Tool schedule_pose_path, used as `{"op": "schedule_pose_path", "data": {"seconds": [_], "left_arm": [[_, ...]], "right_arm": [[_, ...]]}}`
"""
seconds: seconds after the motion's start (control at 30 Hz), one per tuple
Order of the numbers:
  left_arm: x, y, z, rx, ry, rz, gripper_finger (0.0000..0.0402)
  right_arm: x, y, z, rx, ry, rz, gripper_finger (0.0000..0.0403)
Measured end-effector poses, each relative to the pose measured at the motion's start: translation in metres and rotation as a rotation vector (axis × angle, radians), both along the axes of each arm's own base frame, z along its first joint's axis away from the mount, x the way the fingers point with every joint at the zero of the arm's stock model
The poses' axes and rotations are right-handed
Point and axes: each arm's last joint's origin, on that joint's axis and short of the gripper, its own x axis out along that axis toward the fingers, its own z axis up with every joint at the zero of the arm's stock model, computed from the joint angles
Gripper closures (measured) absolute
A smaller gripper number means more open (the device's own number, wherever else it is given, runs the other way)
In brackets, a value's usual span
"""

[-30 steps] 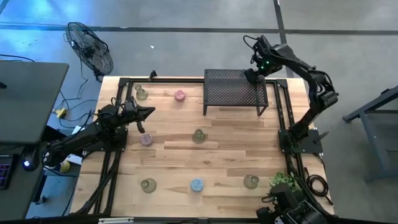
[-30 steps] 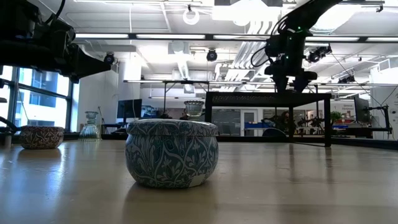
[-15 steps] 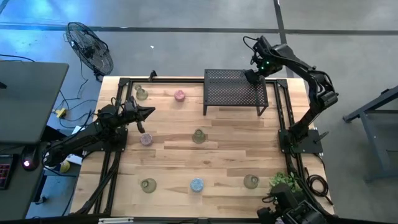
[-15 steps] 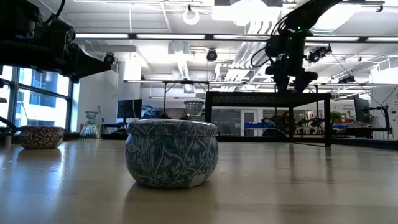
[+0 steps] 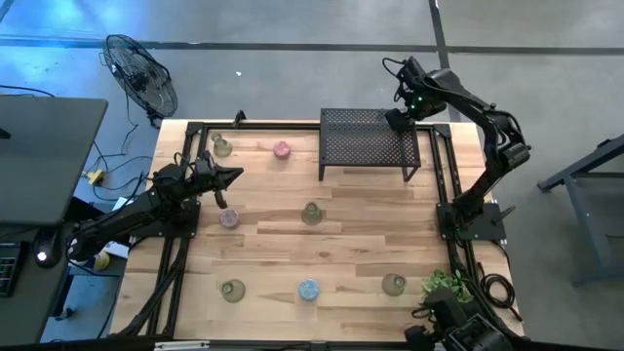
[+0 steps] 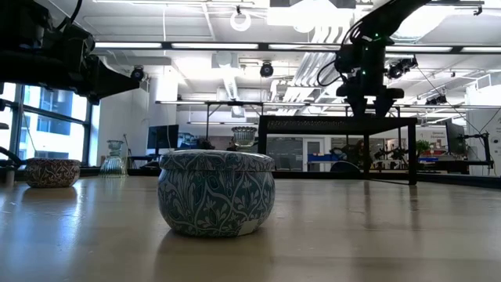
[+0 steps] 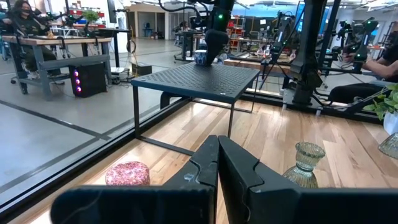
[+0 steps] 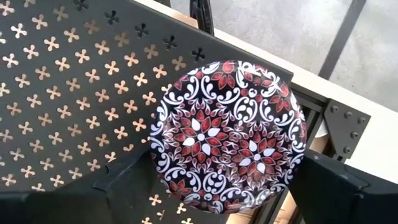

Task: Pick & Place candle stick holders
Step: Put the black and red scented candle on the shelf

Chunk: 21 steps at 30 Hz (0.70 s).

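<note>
Right claw point(image 5: 395, 118) shifted slightly, patterned holder point(image 8: 227, 137) between fingers, on rack point(image 5: 369, 142)

Light: we see bright ceiling lights point(image 6: 149, 45) glowing white in long strips in the low view.
Glare: we see a blue glow on the floor point(image 5: 58, 49) in the high view's top left corner.
Shadows: we see soft, faint shadows on the wooden table point(image 5: 341, 244).
Blur: we see the near table top point(image 6: 352, 243) fuzzy in the low view.
Sharp: we see the patterned tin point(image 6: 216, 192) clear.
</note>
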Motion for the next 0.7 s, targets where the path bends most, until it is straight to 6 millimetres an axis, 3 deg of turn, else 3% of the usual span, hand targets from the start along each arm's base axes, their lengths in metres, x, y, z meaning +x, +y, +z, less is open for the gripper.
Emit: {"op": "schedule_pose_path", "data": {"seconds": [0.2,0.53,0.7], "left_arm": [[0.000,0.000,0.000,0.000,0.000,0.000,0.0399],[0.000,0.000,0.000,0.000,0.000,0.000,0.0399],[0.000,0.000,0.000,0.000,0.001,0.000,0.0399]], "right_arm": [[0.001,0.000,0.000,0.011,-0.019,0.010,0.0076],[0.000,0.002,0.001,0.016,-0.015,0.030,0.0005],[-0.005,0.011,0.018,-0.044,-0.034,0.069,0.0010]]}}
